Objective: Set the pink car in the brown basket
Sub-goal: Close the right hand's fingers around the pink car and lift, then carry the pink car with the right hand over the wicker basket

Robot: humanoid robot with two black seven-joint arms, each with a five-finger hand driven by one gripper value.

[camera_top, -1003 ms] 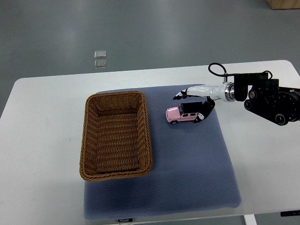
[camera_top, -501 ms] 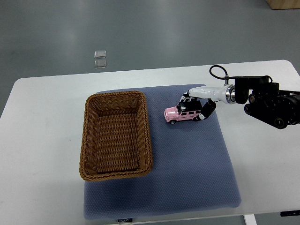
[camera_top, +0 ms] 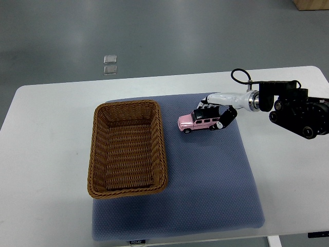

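- Since the earlier frames, the pink car (camera_top: 198, 121) has shifted a little leftward toward the brown basket (camera_top: 127, 148), and the right hand (camera_top: 216, 113) has gone with it.
- Right arm enters from the picture's right edge, its black forearm housing above the white bench (camera_top: 46, 154).
- Black fingers (camera_top: 226, 118) of the right hand are curled around the rear half of the pink car, pinching it at its dark roof and back end.
- Pink car sits on or just above the blue mat (camera_top: 205, 180); which one cannot be told. Its nose points left, near the basket's right rim but apart from it.
- Brown basket stands on the mat's left part with nothing inside.
- Two small clear squares (camera_top: 109, 65) lie on the grey floor beyond the bench.
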